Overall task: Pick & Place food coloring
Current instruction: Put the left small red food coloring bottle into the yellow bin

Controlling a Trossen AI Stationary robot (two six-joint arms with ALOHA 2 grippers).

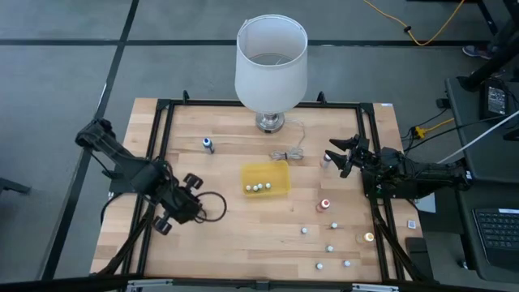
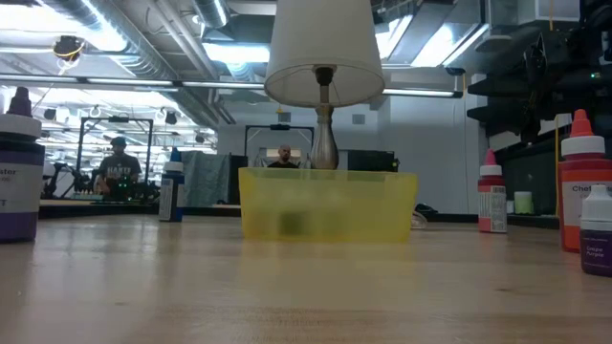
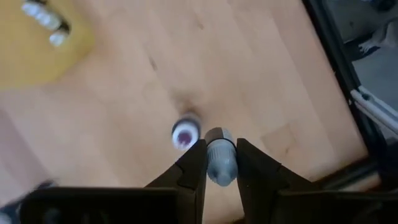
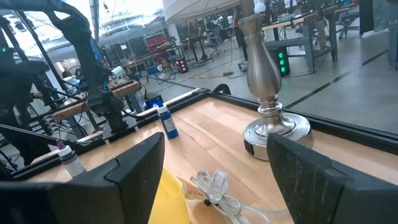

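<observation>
Beyond the wooden table [image 1: 243, 227] I can see a big workshop hall with benches, ceiling lights and two people standing far back in the low view. On the table's far edge stands a lamp with a white lampshade [image 1: 271, 61] on a metal base [image 4: 267, 93], its coiled cable [image 1: 289, 152] lying just in front of it. Near the middle sits the yellow tray [image 1: 266, 179], and I count a few white-topped food coloring bottles [image 1: 258, 187] lying inside it.

My left gripper [image 1: 195, 197] hangs over the left half of the table, near the tray's left side. In its wrist view the two fingers [image 3: 193, 168] are squeezed narrow on a small bottle with a grey cap [image 3: 220, 160], held between the tips above the wood. A purple-topped bottle [image 3: 185, 133] stands on the table just beyond it.

My right gripper [image 1: 345, 156] waits at the right side of the table, fingers spread wide with nothing between them, pointing toward the lamp base.

More bottles are scattered over the right front part of the table: a red-topped one [image 1: 324, 204], an orange-topped one [image 1: 369, 238] and several white-topped ones [image 1: 331, 247]. A blue-topped bottle [image 1: 208, 144] stands alone toward the far left, well apart from the tray.
</observation>
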